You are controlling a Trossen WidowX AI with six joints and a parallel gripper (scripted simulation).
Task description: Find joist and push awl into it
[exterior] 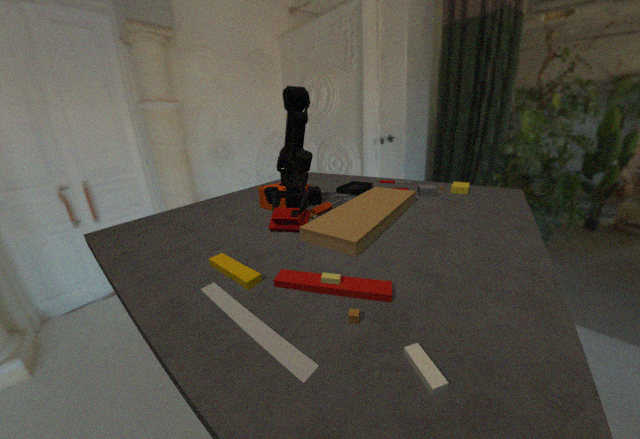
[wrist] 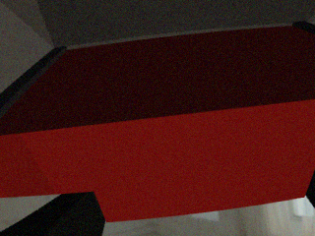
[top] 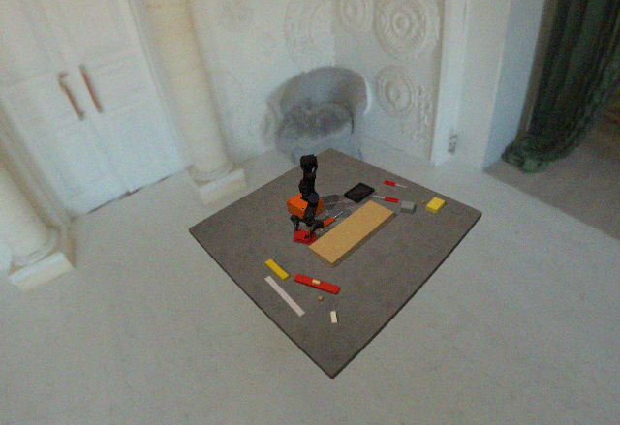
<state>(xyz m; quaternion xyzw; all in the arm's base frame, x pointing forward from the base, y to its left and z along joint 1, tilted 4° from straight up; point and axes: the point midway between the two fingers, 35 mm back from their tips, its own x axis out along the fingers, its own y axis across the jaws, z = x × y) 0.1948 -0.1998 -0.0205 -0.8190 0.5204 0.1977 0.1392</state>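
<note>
The red stud finder [top: 304,239] [exterior: 285,220] [wrist: 197,152] is low at the table, beside the near left end of the wooden floor panel [top: 355,233] [exterior: 362,216]. My gripper [top: 302,233] [exterior: 297,211] [wrist: 200,171] is around it. In the wrist view the red body fills the space between the fingers, which look shut on it. Whether its base touches the table is hard to tell. An orange-handled tool [top: 328,222] [exterior: 322,208], which looks like the awl, lies along the panel's left side. The black tray [top: 350,197] is beyond the panel's far end. No hole shows in the panel.
Red-handled tools [top: 390,199] [top: 389,182], a grey block [top: 407,206] and a yellow block [top: 435,204] lie at the far right. Nearer lie a yellow bar [exterior: 235,270], a red level [exterior: 302,281], a pale strip [exterior: 258,328], a small brown cube [exterior: 354,315] and a white block [exterior: 425,366].
</note>
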